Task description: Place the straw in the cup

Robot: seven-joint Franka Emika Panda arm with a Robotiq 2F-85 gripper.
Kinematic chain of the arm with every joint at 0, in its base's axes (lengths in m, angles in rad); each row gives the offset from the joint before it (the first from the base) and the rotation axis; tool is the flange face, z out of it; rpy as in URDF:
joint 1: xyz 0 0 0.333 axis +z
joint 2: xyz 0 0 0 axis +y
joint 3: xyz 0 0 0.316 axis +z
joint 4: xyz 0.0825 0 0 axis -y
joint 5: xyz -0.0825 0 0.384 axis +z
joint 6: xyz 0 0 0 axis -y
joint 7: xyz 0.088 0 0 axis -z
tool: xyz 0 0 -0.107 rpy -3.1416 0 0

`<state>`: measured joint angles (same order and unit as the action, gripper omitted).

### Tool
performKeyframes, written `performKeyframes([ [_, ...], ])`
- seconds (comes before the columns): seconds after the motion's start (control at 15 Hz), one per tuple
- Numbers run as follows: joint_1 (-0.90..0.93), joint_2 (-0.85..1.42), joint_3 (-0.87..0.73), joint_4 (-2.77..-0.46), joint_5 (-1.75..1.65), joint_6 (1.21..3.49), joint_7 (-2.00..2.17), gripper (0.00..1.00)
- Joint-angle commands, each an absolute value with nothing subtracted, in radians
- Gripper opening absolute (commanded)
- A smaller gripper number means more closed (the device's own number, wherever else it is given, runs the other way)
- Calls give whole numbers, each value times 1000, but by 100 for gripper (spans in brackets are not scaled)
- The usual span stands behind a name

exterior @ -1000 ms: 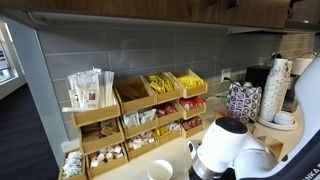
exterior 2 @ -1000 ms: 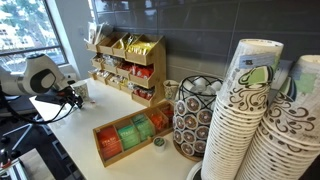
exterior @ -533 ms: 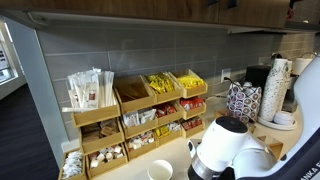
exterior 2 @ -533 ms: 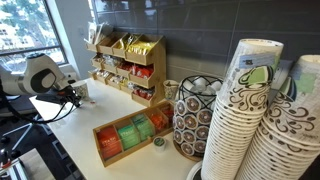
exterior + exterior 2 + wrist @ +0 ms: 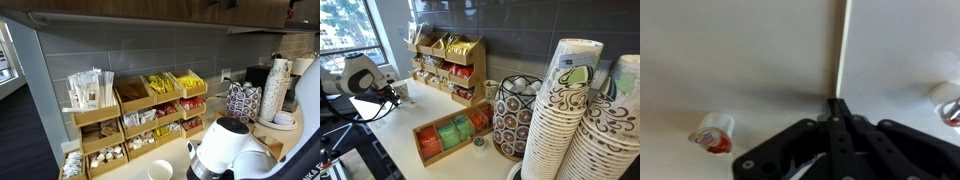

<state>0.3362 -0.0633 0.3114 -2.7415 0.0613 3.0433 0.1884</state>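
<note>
Your gripper has its jaws clenched on the straw, which runs as a thin pale line from the fingertips to the top edge of the wrist view, over the white counter between two creamer pots. Only the jaws have closed in the last second: the arm sits as before. The cup stands beside it, outside the wrist view, so I judge you still need to carry the straw over its rim.
</note>
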Motion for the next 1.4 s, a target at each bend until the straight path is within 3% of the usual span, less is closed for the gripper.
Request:
performKeyframes([
  [0.0, 425, -78, 299, -2756, 253, 3046, 53, 0],
  [0.4, 483, -129, 285, -2753, 449, 3002, -110, 0],
  [1.33, 482, -268, 231, -2754, 526, 2889, -252, 0],
])
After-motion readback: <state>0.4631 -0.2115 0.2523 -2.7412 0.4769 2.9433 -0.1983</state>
